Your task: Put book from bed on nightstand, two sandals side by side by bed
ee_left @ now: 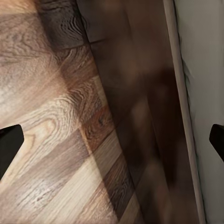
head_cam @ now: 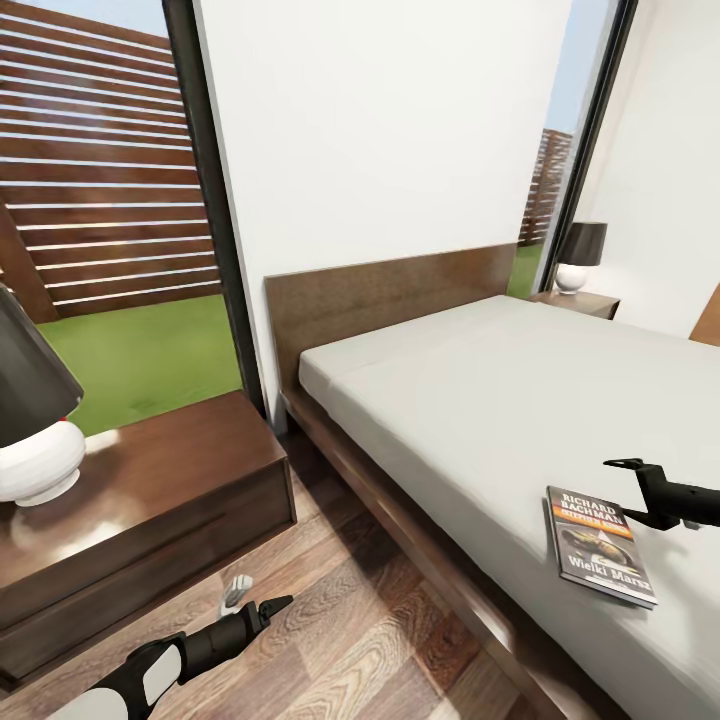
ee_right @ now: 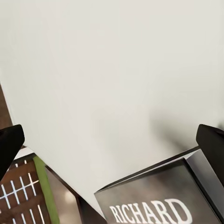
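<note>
— Over the mattress, right gripper (head_cam: pixel 622 466) hovering with jaws spread wide, nothing between them, just beside the book (head_cam: pixel 600 545).

— And from the wrist?

— Black fingertips (ee_right: pixel 10 142) far apart at either edge, pale cover between, upper corner of the book (ee_right: pixel 161 198) just below, white "RICHARD" legible.

— Book itself?

— Flat on the bed (head_cam: pixel 480 400), cover up, near the side rail, dark with an orange band and a central picture.

— Left side?

— Left gripper (head_cam: pixel 252 596) low above the wood-plank floor (head_cam: pixel 340 640), jaws parted and holding nothing. Seen along its fingers (ee_left: pixel 8 147): floor planks and the dark bed frame (ee_left: pixel 140 116) with a strip of grey mattress.

— Further out?

— Nightstand (head_cam: pixel 150 500) just beyond the left gripper, beside the headboard (head_cam: pixel 390 285), carrying a lamp (head_cam: pixel 30 440) with white base and dark shade. Second nightstand (head_cam: pixel 580 300) across the bed with a matching lamp (head_cam: pixel 578 255). Behind, white wall, dark-framed windows, grass and slatted fence (head_cam: pixel 100 190).
</note>
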Controlling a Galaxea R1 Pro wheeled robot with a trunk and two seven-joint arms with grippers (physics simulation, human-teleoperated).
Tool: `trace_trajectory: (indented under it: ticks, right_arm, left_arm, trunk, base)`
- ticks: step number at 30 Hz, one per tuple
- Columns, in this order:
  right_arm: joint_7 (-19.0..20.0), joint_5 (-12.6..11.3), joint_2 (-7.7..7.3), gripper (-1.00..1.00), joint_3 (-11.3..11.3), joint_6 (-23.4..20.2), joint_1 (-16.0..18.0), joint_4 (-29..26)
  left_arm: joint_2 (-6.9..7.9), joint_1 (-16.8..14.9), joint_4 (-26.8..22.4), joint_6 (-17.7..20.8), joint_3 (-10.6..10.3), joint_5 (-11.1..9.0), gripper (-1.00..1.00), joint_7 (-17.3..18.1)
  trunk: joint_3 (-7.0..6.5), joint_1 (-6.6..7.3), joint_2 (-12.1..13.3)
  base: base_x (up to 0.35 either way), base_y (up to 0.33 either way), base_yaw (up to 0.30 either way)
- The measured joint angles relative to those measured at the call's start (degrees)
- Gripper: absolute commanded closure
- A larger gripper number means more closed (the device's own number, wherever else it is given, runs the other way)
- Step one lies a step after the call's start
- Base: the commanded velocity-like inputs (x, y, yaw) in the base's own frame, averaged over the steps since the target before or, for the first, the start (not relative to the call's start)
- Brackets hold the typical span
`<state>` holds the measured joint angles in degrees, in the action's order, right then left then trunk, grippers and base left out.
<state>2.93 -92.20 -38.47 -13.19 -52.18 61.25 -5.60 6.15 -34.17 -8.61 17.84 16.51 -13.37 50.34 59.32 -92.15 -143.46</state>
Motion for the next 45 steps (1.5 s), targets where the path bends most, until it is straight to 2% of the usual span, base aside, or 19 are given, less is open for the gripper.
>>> trace_trajectory:
  ticks: [45]
  right_arm:
    - [0.0, -0.1, 0.0, -1.0, 0.1, -0.1, 0.0, 0.0]
  left_arm:
    - [0.07, 0.0, 0.0, 0.3, 0.0, 0.0, -1.0, 0.0]
  trunk:
    - [0.0, 0.0, 0.0]
  base:
    - [0.0, 0.0, 0.0]
